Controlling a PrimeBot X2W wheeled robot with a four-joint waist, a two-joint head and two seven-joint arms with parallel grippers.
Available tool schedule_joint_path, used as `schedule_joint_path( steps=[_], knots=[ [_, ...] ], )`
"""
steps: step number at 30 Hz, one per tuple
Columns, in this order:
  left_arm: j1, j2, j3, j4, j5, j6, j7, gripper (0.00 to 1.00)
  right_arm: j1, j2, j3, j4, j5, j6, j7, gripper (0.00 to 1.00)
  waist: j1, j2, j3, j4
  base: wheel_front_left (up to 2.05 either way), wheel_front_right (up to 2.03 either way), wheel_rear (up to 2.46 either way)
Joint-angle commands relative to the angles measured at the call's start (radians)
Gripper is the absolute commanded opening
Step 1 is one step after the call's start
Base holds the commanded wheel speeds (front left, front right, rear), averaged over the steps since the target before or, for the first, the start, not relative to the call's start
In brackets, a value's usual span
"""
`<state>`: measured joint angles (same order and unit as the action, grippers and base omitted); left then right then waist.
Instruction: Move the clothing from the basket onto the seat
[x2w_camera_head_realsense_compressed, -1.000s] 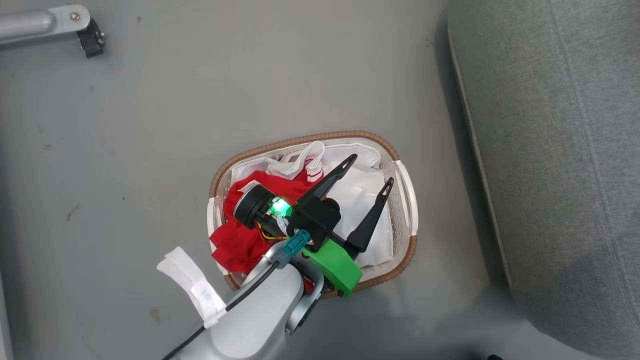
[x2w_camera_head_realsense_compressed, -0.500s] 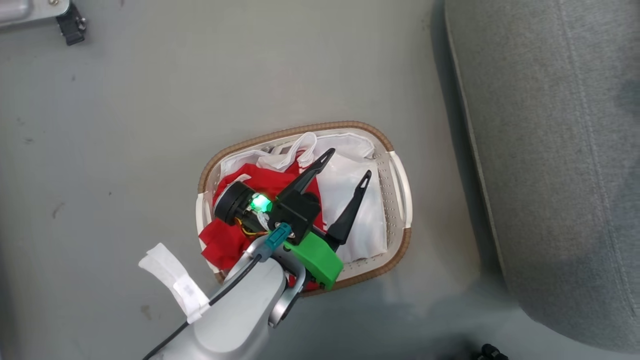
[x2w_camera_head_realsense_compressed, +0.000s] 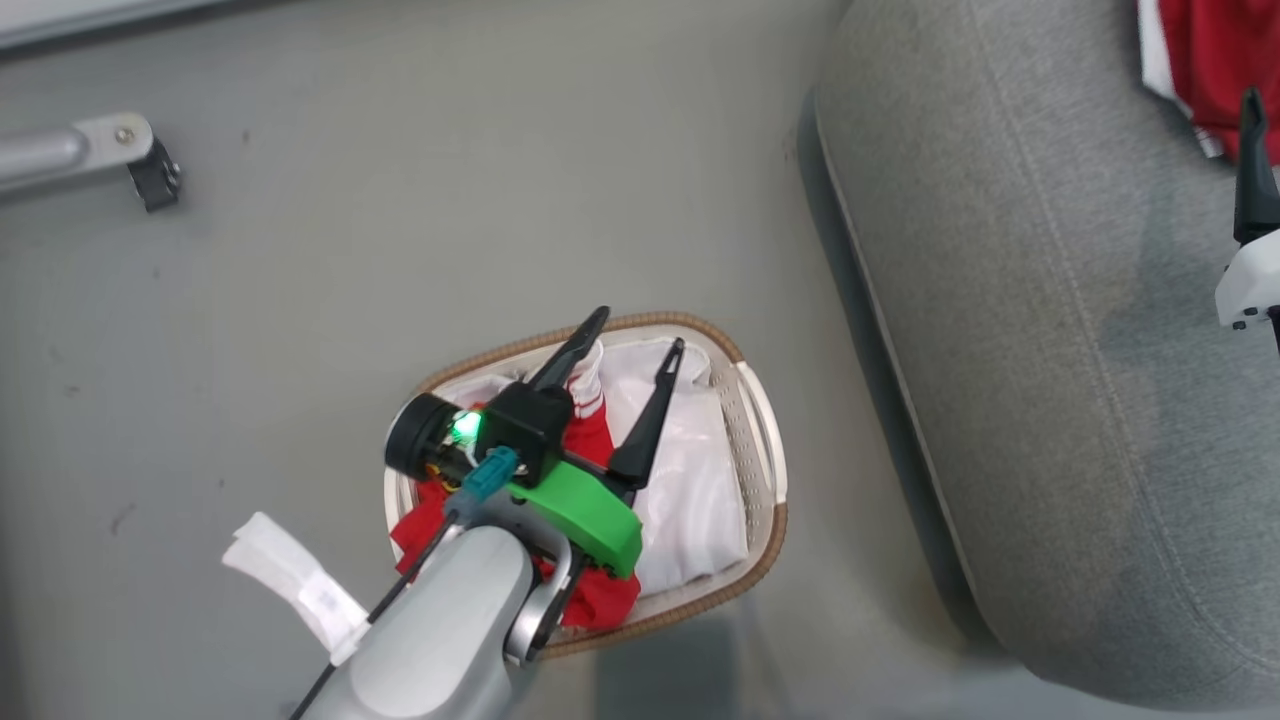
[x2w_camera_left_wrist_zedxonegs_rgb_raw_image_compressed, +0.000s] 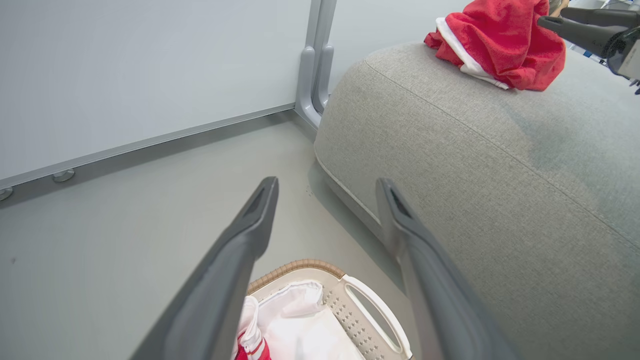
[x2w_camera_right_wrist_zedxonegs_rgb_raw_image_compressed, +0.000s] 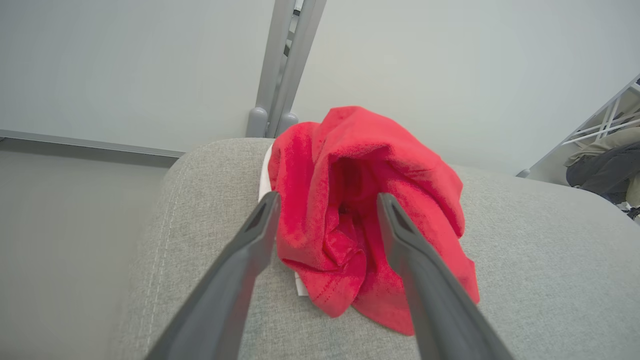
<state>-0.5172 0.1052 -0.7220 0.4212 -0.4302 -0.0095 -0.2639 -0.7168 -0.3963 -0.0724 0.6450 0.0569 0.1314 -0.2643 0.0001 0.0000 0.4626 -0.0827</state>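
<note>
ONE ON, MORE TO GO: Your right tool (x2w_camera_right_wrist_zedxonegs_rgb_raw_image_compressed: 328, 197) hangs over the grey sofa (x2w_camera_head_realsense_compressed: 1050, 350) w/ its two fingers spread wide and clamped on nothing. A crumpled red garment (x2w_camera_right_wrist_zedxonegs_rgb_raw_image_compressed: 350, 150), white trim showing at one edge, lies on the cushion near the sofa's rounded end, seen btwn and beyond those fingers; whether they brush the cloth, you can't tell. On the floor (x2w_camera_head_realsense_compressed: 300, 300), near the sofa's edge but not touching it, sits the oval laundry basket (x2w_camera_head_realsense_compressed: 765, 470) w/ its brown woven rim. Your left tool (x2w_camera_head_realsense_compressed: 640, 332) hovers above it, fingers likewise apart & empty, tips aimed at the basket's far end. Inside the basket is more red clothing (x2w_camera_head_realsense_compressed: 590, 440) w/ white stripes, bunched on the side away from the sofa and partly hidden under the left arm. A plain white sheet (x2w_camera_head_realsense_compressed: 690, 490) fills the sofa-side half. Status, by the look of it: one piece delivered, the job roughly part-way. The red still in the basket is what's left, and how many pieces that makes can't be counted from here. Next pick prob. falls to the left tool, which needs to come down on the red & leave the white sheet alone, since the two lie touching.
</note>
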Motion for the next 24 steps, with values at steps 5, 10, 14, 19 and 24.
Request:
schedule_joint_path(
  steps=[5, 10, 14, 19, 24],
  knots=[
    [0.065, 0.009, 0.093, -0.027, -0.008, 0.013, -0.001, 1.00, 0.007, -0.017, 0.056, -0.021, 0.010, -0.001, 0.000, 1.00, -0.0001, 0.0000, -0.167, 0.018, 0.00, 0.00, 0.00],
    [0.131, 0.002, 0.205, -0.062, -0.004, 0.027, -0.001, 1.00, 0.002, 0.018, 0.077, -0.038, 0.048, -0.001, 0.000, 1.00, -0.0001, 0.0000, -0.251, 0.044, 0.00, 0.00, 0.00],
    [0.184, -0.010, 0.289, -0.077, 0.009, 0.026, -0.001, 1.00, 0.029, 0.070, 0.104, -0.050, 0.067, -0.001, 0.000, 1.00, -0.0001, 0.0000, -0.301, 0.071, 0.00, 0.00, 0.00],
    [0.248, -0.022, 0.394, -0.084, 0.031, 0.025, -0.001, 1.00, 0.080, 0.162, 0.127, -0.085, 0.078, -0.001, 0.000, 1.00, -0.0001, 0.0000, -0.339, 0.095, 0.00, 0.00, 0.00],
    [0.307, -0.035, 0.479, -0.081, 0.051, 0.017, -0.001, 1.00, 0.172, 0.255, 0.112, -0.140, 0.085, -0.001, 0.000, 1.00, -0.0001, 0.0000, -0.365, 0.117, 0.00, 0.00, 0.00]
  ],
)
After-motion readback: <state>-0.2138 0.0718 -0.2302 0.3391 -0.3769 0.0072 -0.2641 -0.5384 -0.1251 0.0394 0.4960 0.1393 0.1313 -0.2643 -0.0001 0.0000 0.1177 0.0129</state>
